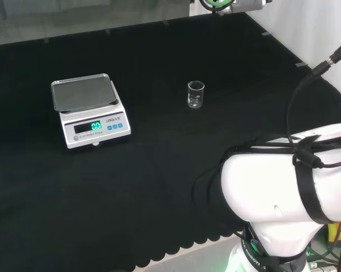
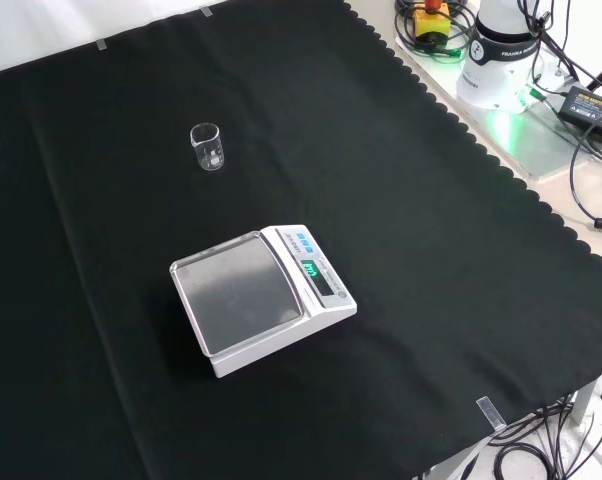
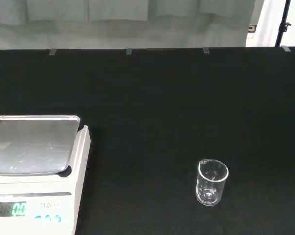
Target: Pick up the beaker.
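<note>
One small clear beaker (image 1: 196, 94) upright, well apart from the scale (image 1: 90, 117) — best approached level, fingers either side. Hand state: cannot tell.

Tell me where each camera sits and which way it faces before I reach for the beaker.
Head view: behind and above the arm's base, looking over the white arm link at the beaker and scale.
Front view: opposite side, looking down on the cloth; the arm's base stands at top right.
Wrist view: high, looking across the cloth at both.
All three views share the upright beaker and the scale, standing apart.
</note>
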{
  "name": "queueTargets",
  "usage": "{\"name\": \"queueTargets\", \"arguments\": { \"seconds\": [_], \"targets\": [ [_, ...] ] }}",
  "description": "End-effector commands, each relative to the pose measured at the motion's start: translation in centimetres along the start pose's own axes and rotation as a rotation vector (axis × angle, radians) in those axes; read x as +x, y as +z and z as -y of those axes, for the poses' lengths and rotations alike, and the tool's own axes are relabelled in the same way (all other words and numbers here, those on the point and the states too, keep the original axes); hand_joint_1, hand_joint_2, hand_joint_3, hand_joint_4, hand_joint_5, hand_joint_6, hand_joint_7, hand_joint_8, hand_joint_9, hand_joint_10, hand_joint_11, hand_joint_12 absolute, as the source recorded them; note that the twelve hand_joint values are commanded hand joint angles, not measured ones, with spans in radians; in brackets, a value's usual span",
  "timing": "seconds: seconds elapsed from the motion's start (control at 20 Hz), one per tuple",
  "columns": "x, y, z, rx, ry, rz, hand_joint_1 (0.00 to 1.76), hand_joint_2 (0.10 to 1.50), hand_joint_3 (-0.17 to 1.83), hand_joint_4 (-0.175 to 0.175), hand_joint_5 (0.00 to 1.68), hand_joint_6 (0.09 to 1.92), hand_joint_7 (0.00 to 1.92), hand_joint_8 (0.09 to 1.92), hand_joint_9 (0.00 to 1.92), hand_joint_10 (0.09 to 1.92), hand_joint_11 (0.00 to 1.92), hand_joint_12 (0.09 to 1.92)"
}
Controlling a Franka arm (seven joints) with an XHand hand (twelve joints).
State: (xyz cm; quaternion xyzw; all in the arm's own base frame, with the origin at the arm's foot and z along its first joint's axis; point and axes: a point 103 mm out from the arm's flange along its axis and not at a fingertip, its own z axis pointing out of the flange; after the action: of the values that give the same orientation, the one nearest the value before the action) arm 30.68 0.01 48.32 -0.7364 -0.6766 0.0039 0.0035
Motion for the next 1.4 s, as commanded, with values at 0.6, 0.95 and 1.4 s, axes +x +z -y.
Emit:
{"name": "queueTargets", "arguments": {
  "seconds": [0.6,0.95,1.4],
  "targets": [
    [-0.2,1.1,-1.2,0.025,-0.010,-0.022,0.18,0.87,0.28,-0.049,0.00,0.09,0.00,0.24,0.00,0.29,0.00,1.25],
    [-5.0,4.4,-2.9,0.042,0.002,-0.065,0.18,0.87,0.27,-0.055,0.00,0.09,0.00,0.24,0.00,0.29,0.00,1.25],
    [-6.2,10.0,-8.1,0.090,0.033,-0.145,0.19,0.88,0.25,-0.062,0.00,0.09,0.00,0.28,0.00,0.32,0.00,1.25]
  ]
}}
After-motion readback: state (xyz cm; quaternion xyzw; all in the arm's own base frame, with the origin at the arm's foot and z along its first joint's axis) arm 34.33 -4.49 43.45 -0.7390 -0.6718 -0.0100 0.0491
